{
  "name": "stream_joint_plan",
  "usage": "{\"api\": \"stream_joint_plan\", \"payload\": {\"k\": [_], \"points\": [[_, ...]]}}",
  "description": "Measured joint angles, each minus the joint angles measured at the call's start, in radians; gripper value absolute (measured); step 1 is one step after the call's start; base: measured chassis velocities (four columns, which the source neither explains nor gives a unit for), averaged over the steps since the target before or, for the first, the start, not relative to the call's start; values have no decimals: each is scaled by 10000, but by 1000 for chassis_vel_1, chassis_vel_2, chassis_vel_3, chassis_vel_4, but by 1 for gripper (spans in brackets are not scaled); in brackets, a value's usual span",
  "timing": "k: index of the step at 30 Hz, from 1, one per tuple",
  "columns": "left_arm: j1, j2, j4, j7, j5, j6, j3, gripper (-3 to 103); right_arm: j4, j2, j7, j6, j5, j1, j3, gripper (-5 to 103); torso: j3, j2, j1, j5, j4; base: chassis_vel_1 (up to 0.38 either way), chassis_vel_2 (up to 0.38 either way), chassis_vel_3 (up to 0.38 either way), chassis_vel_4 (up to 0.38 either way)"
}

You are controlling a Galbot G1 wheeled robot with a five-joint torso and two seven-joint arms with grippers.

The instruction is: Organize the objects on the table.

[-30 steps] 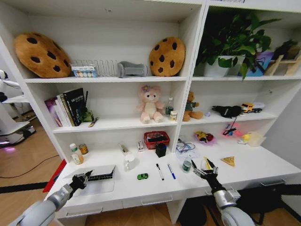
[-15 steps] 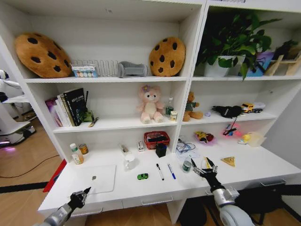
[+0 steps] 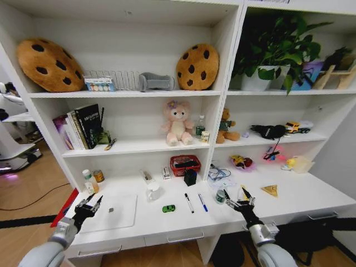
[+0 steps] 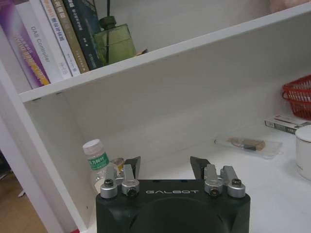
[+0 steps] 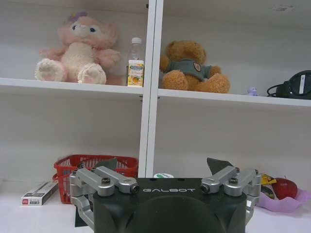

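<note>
Head camera looks down at the table (image 3: 183, 219) (wrist cameras face shelves).

Occlusions and cut-offs: both end effector bodies block the near counter in the wrist views.

Left wrist view: left end effector (image 4: 165, 167) housing hides the base of the white-capped clear bottle (image 4: 97, 162); white mug (image 4: 304, 151) and red basket (image 4: 297, 96) cut by the frame edge; book (image 4: 83, 24) tops cropped. Right wrist view: right end effector (image 5: 163, 167) body covers the lower front of that basket and most of a green-lidded can (image 5: 163, 175); black headset (image 5: 295, 85) cropped at the edge. Head view: small labels on shelf bottles too small to read; laptop (image 3: 111, 211) near corner partly behind the left end effector; red item (image 3: 65, 207) at the counter's left end unidentifiable.
</note>
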Motion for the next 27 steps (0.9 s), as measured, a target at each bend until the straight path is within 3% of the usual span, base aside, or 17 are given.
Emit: {"api": "stream_joint_plan", "payload": {"k": [3, 11, 22, 27], "points": [[18, -103, -40, -15, -133, 14, -97, 64, 29, 49, -1, -4, -54, -68, 10, 100, 0, 0, 0, 1, -2, 0, 0, 0, 0], [677, -1297, -477, -91, -1002, 64, -1110, 96, 110, 314, -39, -46, -587, -77, -616, 100, -1, 0, 0, -1, -2, 0, 0, 0, 0], [1452, -1929, -867, -79, -1138, -5, -1705, 100, -353, 965, -190, 97, -933, 623, -1747, 100, -1, 0, 0, -2, -3, 0, 0, 0, 0], [2092, -2597, -1298, -31, -1128, -89, -2268, 100, -1650, 1844, -315, 397, -1137, 1811, -3499, 100, -1, 1, 0, 0, 0, 0, 0, 0, 0]]}}
